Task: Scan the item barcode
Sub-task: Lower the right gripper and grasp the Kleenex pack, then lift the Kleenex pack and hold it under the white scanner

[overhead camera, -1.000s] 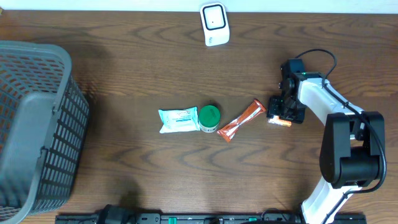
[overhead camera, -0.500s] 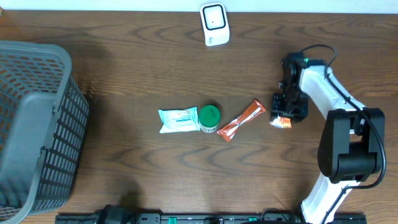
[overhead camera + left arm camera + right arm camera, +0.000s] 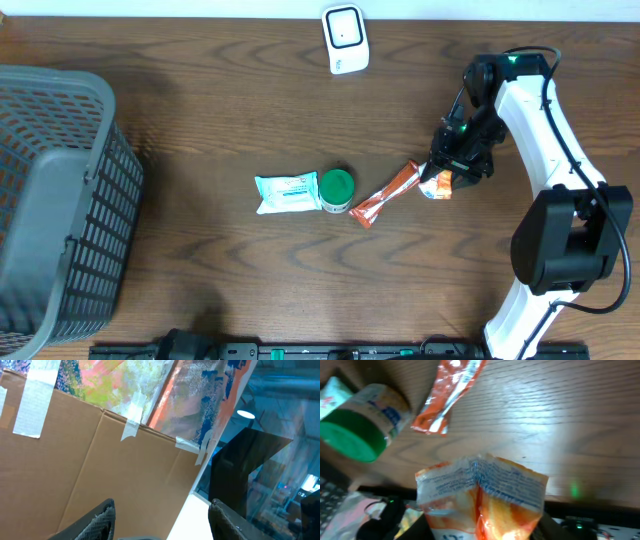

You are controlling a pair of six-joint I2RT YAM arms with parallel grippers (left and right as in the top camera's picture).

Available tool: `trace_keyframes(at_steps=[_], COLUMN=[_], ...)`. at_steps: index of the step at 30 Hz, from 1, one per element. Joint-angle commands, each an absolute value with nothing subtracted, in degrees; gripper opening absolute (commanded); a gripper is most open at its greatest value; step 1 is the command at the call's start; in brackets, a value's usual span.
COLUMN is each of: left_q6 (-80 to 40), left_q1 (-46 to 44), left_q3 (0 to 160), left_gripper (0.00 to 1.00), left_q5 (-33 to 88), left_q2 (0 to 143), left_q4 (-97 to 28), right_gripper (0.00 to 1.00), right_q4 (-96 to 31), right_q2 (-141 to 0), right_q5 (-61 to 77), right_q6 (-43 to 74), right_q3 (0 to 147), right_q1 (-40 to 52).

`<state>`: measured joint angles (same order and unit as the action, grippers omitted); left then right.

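My right gripper [image 3: 447, 176] is shut on a small orange-and-white snack packet [image 3: 436, 186], held well above the table beside the long orange sachet [image 3: 388, 194]. In the right wrist view the crinkled packet [image 3: 480, 492] fills the space between the jaws of the right gripper [image 3: 480, 530], its printed seam facing the camera. The white scanner [image 3: 345, 38] stands at the table's far edge, well apart from the packet. My left gripper [image 3: 162, 512] is open with nothing between its fingers, pointing at a cardboard wall; the overhead view does not show it.
A white-and-teal wipes pack [image 3: 287, 192] and a green-lidded jar [image 3: 336, 189] lie mid-table, left of the sachet. The jar [image 3: 360, 430] and sachet [image 3: 450, 390] also show in the right wrist view. A grey mesh basket [image 3: 60, 200] fills the left side.
The right gripper's jaws closed on the snack packet. The right arm then swung, carrying it left toward the orange sachet. The left gripper has not changed.
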<state>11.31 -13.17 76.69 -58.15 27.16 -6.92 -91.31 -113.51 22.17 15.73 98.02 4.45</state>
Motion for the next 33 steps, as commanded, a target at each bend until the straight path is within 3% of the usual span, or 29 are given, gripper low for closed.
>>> trace_keyframes(at_steps=[1, 3, 14, 22, 25, 33], left_q6=[9.17, 9.06, 9.08, 9.08, 9.06, 9.08], left_q1=[-12.86, -12.86, -12.86, -12.86, -12.86, -12.86], left_q3=[76.71, 76.71, 76.71, 76.71, 76.71, 76.71], left_gripper=[0.60, 0.61, 0.60, 0.60, 0.61, 0.61], left_q5=[-57.41, -57.43, -57.43, -57.45, -57.43, -57.45], left_q2=[26.94, 26.94, 26.94, 26.92, 26.92, 26.92], left_q4=[-7.03, -7.09, -7.27, -7.29, -7.46, -7.51], right_gripper=[0.33, 0.27, 0.24, 0.33, 0.43, 0.44], right_q4=[-92.31, -93.69, -97.32, -96.92, -96.99, -97.03], right_q2=[-113.14, -113.08, -107.33, -98.15, -95.70, -92.07], right_q5=[27.24, 29.06, 29.47, 28.32, 26.33, 25.06], right_q6=[14.63, 14.46, 14.46, 15.44, 15.42, 15.42], right_q3=[100.38, 102.30, 116.22, 118.56, 118.56, 118.56], right_q1=[5.76, 7.18, 17.32, 21.98, 22.65, 22.72])
